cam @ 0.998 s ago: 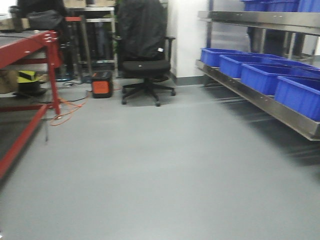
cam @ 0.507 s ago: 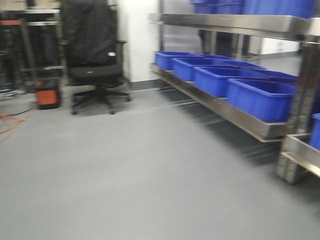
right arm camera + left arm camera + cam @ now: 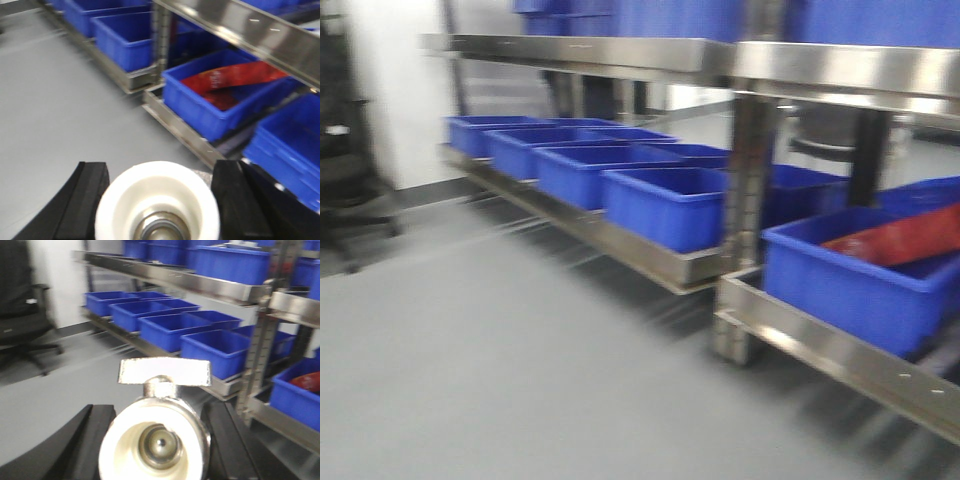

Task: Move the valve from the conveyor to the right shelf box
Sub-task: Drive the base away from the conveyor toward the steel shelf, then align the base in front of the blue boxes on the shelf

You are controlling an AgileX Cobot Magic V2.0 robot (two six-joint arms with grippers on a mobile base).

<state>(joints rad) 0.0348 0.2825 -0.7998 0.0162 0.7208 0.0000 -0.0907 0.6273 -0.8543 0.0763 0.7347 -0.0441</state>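
Valves show in both wrist views. The left gripper [image 3: 160,442] is clenched on a silvery metal valve [image 3: 155,435] with a white ring-shaped end cap and a flat butterfly handle, black fingers [image 3: 92,440] pressed to either side. The right gripper [image 3: 159,200] grasps a second white-capped valve [image 3: 157,197] the same way. Neither part is on the conveyor, which no view shows. Both hang over the grey floor [image 3: 470,350], apart from the stainless steel shelf rack [image 3: 800,65] and its row of blue plastic boxes [image 3: 660,205].

A round, smooth body held between two flat fingers could twist or slip if the base jolts. Opening too soon would drop it on the floor. An outstretched arm could also clip the rack's upright post [image 3: 745,200].

The front view shows part of the rack but no claw or valve. Only the left wrist shows a handle. The right wrist looks down into a nearer blue box [image 3: 200,112] holding a red glossy item [image 3: 235,82], perhaps a bag, though blur prevents certainty.
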